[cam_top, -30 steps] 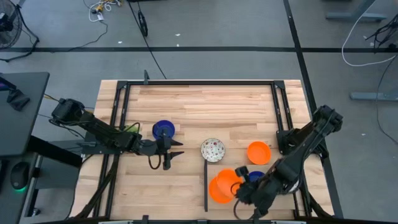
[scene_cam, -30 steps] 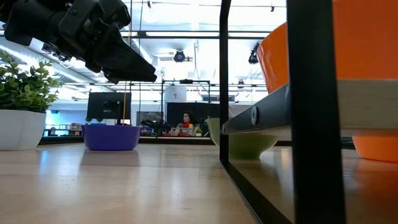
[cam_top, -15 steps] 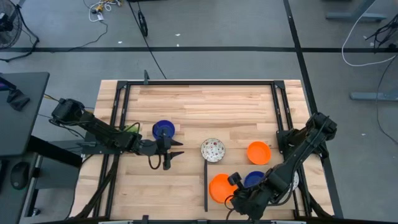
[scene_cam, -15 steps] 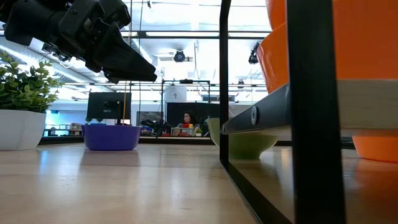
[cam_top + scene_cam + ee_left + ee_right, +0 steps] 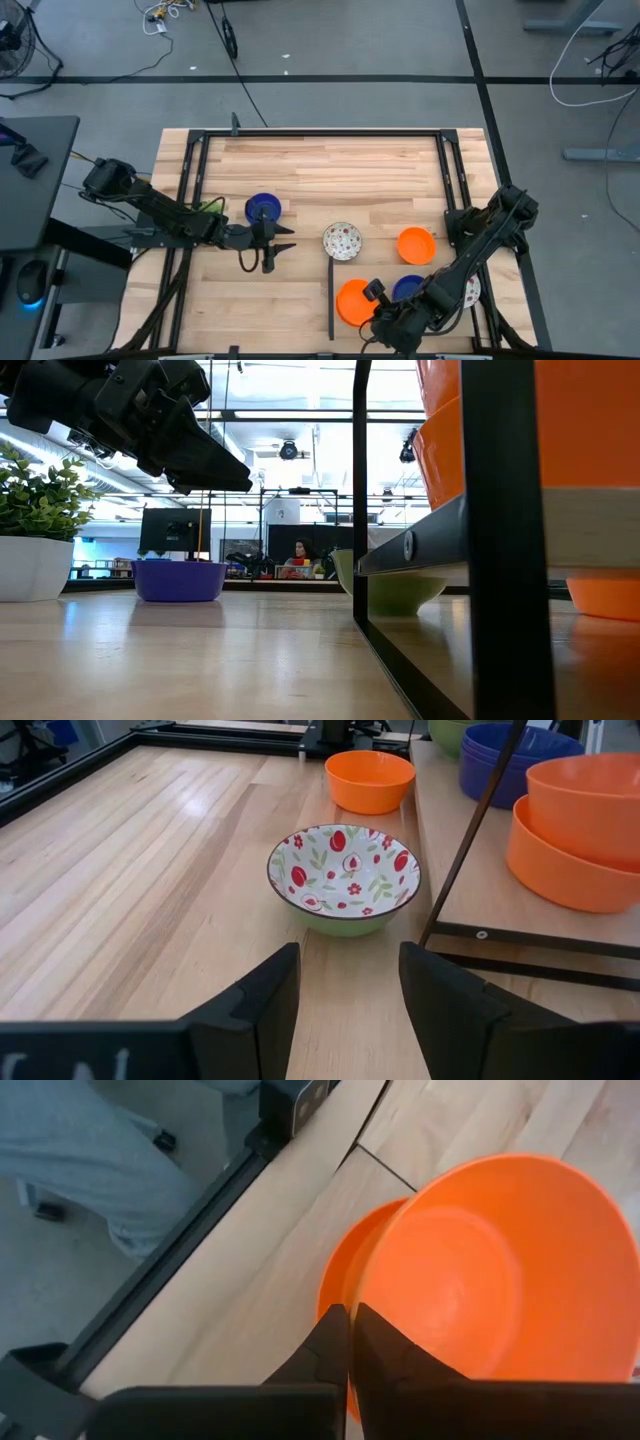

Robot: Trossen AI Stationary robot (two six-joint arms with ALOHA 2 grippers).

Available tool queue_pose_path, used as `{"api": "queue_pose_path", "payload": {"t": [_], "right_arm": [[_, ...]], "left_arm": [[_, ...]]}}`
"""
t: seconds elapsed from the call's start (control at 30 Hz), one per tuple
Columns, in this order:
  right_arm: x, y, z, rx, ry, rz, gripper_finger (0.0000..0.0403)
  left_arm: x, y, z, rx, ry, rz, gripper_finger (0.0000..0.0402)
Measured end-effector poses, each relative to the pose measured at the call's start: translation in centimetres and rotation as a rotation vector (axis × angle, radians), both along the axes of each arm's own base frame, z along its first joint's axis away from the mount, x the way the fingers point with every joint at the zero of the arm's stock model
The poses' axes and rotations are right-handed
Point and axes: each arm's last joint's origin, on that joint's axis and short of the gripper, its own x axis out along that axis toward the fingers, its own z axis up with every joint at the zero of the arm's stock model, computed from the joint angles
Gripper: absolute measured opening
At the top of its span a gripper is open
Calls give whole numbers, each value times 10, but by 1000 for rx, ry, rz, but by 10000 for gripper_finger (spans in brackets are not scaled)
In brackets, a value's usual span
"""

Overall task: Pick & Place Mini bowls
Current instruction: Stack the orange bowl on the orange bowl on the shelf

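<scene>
Glossy orange bowl, pinched by right end effector

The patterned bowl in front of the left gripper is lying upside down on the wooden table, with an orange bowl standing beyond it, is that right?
Not quite. The patterned bowl stands upright, its open side up: the left wrist view shows the red flower pattern inside it. The rest holds: it sits on the wooden table before the left gripper, with an orange bowl beyond it.

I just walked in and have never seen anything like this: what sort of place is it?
Probably a robotics lab or workshop. Two dark robot arms work over a framed wooden table with small bowls, cables trail across the floor, and a person sits at a desk with monitors beyond.
</scene>
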Motion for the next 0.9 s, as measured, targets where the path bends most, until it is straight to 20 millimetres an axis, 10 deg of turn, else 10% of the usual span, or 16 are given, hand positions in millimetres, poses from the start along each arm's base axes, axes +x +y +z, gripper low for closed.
{"api": "queue_pose_path", "payload": {"t": [0.9], "right_arm": [[2, -1, -6, -48, 22, 53, 11]], "left_arm": [[0, 0, 0, 0, -1, 0, 177]]}}
